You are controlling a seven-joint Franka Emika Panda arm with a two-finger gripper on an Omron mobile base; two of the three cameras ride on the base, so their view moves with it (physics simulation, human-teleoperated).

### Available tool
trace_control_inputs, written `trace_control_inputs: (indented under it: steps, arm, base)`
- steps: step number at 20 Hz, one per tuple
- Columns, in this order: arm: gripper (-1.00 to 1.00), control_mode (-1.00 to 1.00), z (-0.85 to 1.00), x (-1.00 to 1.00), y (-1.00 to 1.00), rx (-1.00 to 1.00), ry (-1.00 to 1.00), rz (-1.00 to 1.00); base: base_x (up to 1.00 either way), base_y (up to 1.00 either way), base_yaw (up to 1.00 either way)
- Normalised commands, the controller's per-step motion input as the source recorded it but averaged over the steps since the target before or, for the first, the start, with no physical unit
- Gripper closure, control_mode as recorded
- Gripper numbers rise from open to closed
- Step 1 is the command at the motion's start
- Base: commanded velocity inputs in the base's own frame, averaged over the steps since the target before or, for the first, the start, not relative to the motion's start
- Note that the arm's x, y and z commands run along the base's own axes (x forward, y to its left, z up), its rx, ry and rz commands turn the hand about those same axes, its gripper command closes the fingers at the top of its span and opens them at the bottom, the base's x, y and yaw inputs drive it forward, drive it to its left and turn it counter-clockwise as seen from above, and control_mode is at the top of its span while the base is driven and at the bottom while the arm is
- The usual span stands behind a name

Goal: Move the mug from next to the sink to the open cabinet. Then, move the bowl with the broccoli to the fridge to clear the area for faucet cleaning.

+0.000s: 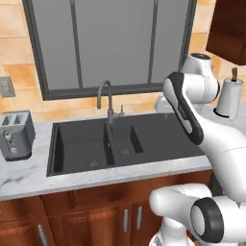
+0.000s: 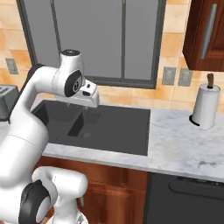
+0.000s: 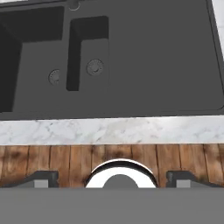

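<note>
fingers (image 3: pixel 112 179) spread, empty | in front of sink (image 3: pixel 144 57) | faucet (image 1: pixel 106 98) upright

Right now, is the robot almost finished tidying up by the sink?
No, nothing looks done yet. The gripper is open with nothing in it, hanging in front of the sink, so nothing is in hand. I can't see the mug or the bowl near the faucet from these views; beside the sink are a toaster and a paper towel roll. Both moves are still left.
</note>
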Motion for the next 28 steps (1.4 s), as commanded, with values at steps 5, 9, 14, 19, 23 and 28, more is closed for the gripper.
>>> trace_control_inputs:
  steps: [5,9,14,19,23,28]
  arm:
    - [-1.0,1.0,0.0,0.0,0.0,0.0,0.0,0.0]
    - [-1.0,1.0,0.0,0.0,0.0,0.0,0.0,0.0]
    - [-1.0,1.0,0.0,0.0,0.0,0.0,0.0,0.0]
    - [-1.0,1.0,0.0,0.0,0.0,0.0,0.0,0.0]
    - [-1.0,1.0,0.0,0.0,0.0,0.0,0.0,0.0]
    - [-1.0,-1.0,-0.39,0.13,0.14,0.02,-0.02,-0.01]
  base:
    - [-0.11,0.99,0.0]
    - [0.18,1.0,0.0]
    - [0.25,1.0,0.0]
    - [0.52,1.0,0.0]
    - [0.56,0.96,0.0]
    - [0.09,0.14,0.0]
